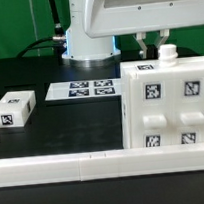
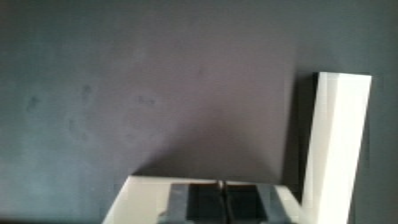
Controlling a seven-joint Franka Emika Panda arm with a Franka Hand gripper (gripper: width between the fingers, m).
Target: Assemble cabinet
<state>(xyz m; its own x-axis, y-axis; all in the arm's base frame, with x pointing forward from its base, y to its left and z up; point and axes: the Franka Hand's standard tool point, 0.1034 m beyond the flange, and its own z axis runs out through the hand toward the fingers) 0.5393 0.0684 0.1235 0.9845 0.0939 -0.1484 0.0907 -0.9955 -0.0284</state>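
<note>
End effector (image 1: 148, 42) hangs just above the back top edge of the cabinet (image 1: 166, 104) in the exterior view. Its fingers are fully shut, with nothing between them. The cabinet stands upright on the dark surface (image 1: 62, 129) at that view's right, with a small white stub (image 1: 167, 52) on its top. A small tagged block (image 1: 12, 110) lies well apart at the left, the marker board (image 1: 81, 89) between them.

The wrist view shows a white panel edge (image 2: 340, 140) rising over bare surface; the fingertips show clearly at the bottom. The step in hand is probably gripping the cabinet's top. Open the fingers, come straight down, centre the wall between the fingers, and close gently so it does not tip.
</note>
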